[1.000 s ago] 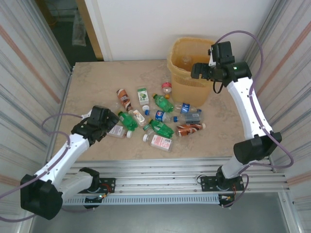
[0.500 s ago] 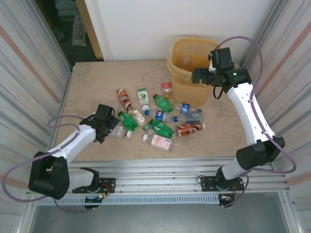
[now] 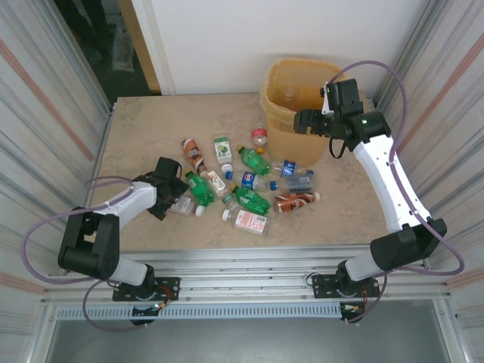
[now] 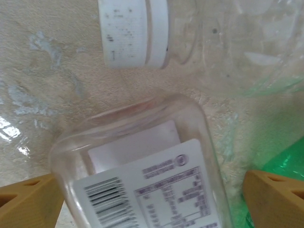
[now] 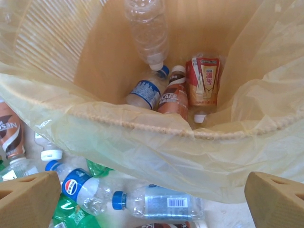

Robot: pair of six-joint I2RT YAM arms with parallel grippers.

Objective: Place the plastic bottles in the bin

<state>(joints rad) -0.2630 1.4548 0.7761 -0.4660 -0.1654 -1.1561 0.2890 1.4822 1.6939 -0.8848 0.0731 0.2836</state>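
The plastic bottles (image 3: pixel 249 185) lie scattered across the middle of the tabletop (image 3: pixel 151 128), about a dozen of them: green, clear with blue labels, brown and white-pink. The bin (image 3: pixel 281 125) stands at the far edge, right of centre, just beyond the pile. The right wrist view shows four more at its bottom, among them a clear bottle (image 5: pixel 147 28) and a brown-labelled one (image 5: pixel 172 97).

At the pile's left end, a clear bottle with a white printed label (image 4: pixel 137 161) lies flat. The left gripper (image 3: pixel 172 198) is down low at it, jaws wide, one fingertip on each side and neither touching. A green bottle (image 4: pixel 285 161) lies just beside it.

The right gripper (image 3: pixel 304 121) hangs above the bin's near rim, jaws wide and empty.

The step in hand looks like the left arm's pick of that clear bottle. Next it needs to close squarely across the body, which may be slippery and easily dented, then lift clear of the green neighbour and carry it to the far-right bin.
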